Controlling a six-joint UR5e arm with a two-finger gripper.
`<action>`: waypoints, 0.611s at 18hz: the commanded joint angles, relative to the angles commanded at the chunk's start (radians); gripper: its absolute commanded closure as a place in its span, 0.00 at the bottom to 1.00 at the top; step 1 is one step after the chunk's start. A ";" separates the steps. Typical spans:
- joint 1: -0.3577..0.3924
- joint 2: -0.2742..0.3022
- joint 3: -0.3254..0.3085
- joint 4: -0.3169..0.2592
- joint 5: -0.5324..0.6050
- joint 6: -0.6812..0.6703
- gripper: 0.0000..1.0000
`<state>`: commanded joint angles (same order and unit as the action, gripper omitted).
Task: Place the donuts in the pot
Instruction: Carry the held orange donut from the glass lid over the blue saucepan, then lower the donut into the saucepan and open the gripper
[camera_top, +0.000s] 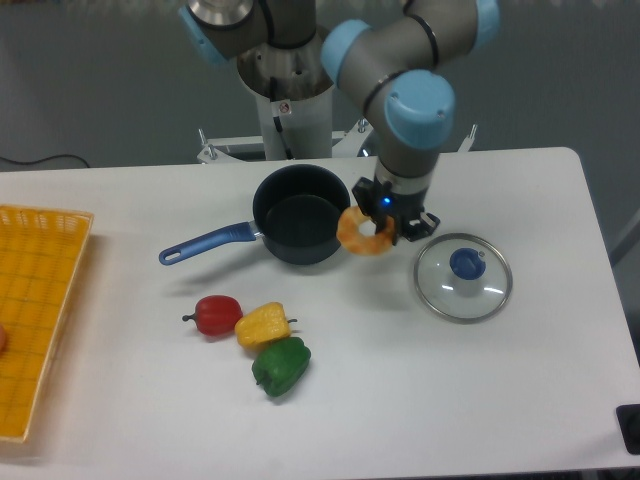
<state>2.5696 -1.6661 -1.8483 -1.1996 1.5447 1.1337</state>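
Observation:
The donut (366, 231) is an orange-tan glazed ring, held on edge in my gripper (384, 231), which is shut on it. It hangs just past the right rim of the pot (300, 213), above the table. The pot is a dark navy saucepan with a long blue handle (206, 243) pointing left, and its inside looks empty. My fingertips are partly hidden behind the donut.
A round glass lid with a blue knob (464, 276) lies right of the pot. A red pepper (216, 314), yellow pepper (263, 324) and green pepper (282, 366) lie in front. A yellow basket (35, 300) stands at the left edge.

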 joint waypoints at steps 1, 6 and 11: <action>-0.005 0.024 -0.012 -0.002 0.002 -0.005 0.63; -0.037 0.130 -0.123 0.000 0.002 -0.028 0.63; -0.048 0.177 -0.189 0.005 0.017 -0.028 0.62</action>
<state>2.5219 -1.4895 -2.0370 -1.1950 1.5615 1.1060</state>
